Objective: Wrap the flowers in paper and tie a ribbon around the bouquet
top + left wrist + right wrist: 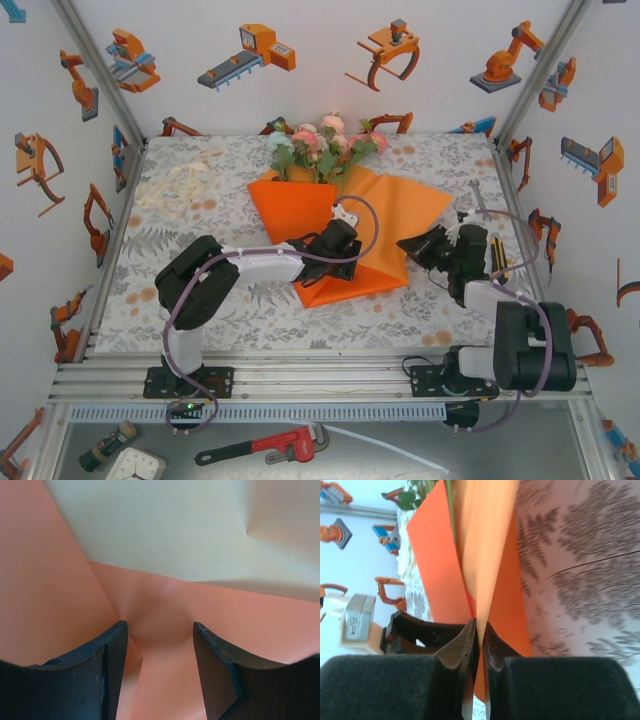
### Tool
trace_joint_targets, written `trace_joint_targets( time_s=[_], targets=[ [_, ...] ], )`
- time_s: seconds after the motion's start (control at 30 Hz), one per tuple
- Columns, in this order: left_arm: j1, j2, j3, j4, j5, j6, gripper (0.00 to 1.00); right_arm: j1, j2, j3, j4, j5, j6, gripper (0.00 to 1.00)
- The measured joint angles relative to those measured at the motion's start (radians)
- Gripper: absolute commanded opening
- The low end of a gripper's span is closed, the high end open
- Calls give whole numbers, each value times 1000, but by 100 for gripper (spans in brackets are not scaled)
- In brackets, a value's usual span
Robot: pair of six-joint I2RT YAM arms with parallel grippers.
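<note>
Two pincers are found at the paper [300, 205] — the right pincer [479, 626] is seen closing on a folded edge, the left pincer [160, 630] held apart astride a crease. From above, the flowers [320, 145] are seen lying at the paper's far end on the counter [250, 310].

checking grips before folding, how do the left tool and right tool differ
The left tool has fingers apart, a ridge of the paper between them; the right tool has fingers nearly together, closing on its edge. The left sits mid-sheet, the right at its right side. Both touch it.
</note>
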Motion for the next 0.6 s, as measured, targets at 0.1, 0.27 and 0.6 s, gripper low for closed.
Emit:
trace_joint_targets(
  time_s=[0.1,0.27,0.6],
  targets=[
    [0,0,-8,21,5,0,53,84,-19,33,-42,30,12,9],
    [0,-16,-53,89,16,2,53,149,3,94,-52,90,116,0],
    [-8,-27,-121,225,50,38,53,182,108,335,-156,244,294,4]
  ],
)
